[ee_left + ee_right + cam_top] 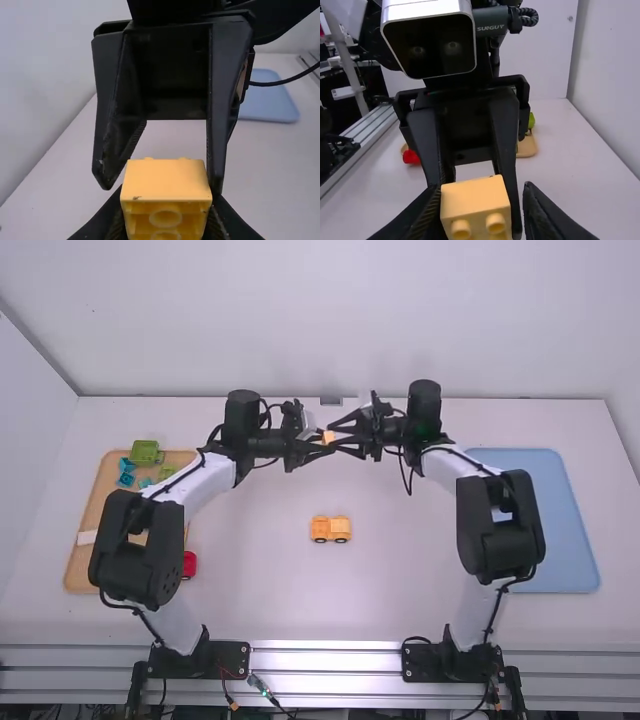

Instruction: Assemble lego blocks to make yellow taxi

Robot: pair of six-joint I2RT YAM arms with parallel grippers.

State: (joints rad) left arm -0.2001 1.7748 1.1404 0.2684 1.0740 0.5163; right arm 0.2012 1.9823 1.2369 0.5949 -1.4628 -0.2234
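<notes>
1. Left gripper: at the far middle, above the table, clamped on the yellow block.
2. Right gripper: facing it there, fingers apart on either side of the same block.
3. Yellow car: on the table, middle, nearer than the grippers.
4. Tray: at left, holding green blocks and blue blocks; red block at its right side.
5. Blue tray: at right.
</notes>
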